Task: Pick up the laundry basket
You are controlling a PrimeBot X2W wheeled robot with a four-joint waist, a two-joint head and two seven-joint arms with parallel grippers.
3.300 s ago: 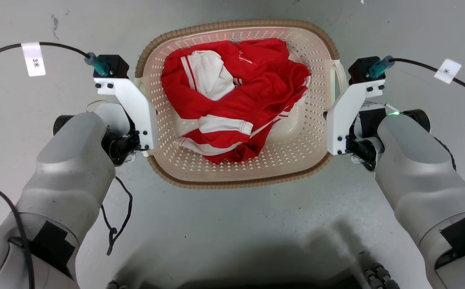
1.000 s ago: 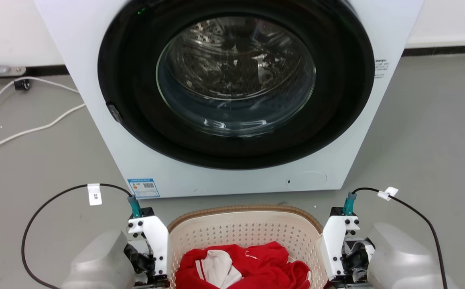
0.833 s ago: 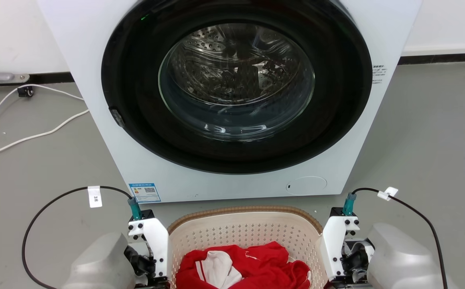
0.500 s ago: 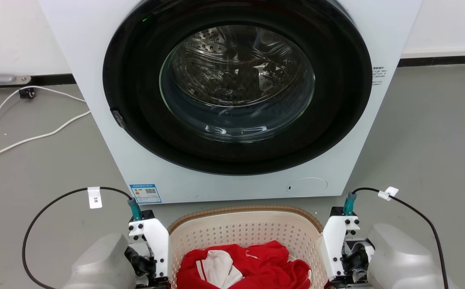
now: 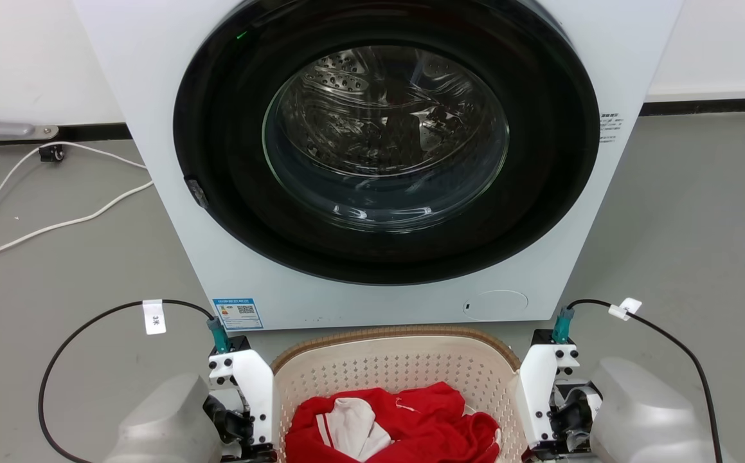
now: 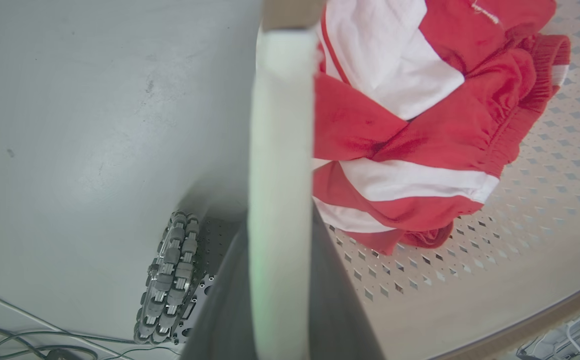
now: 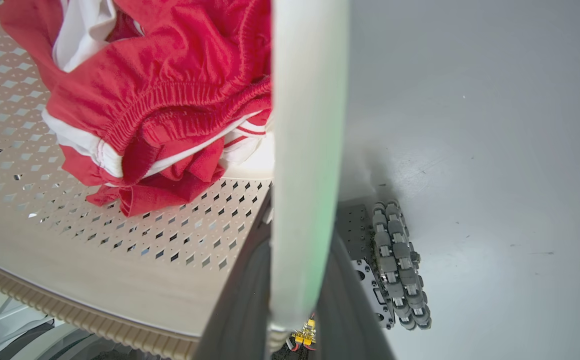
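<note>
Both pairs of jaws are clamped tight. The left gripper (image 6: 279,220) presses its two dark fingers on either side of the left handle (image 6: 279,125), a white strip on the side of the laundry basket (image 5: 393,336). The right gripper (image 7: 304,220) pinches the right handle (image 7: 307,100) likewise. The basket is held between the arms just before the washing machine (image 5: 147,96), with a red and white garment (image 5: 404,421) heaped inside it.
</note>
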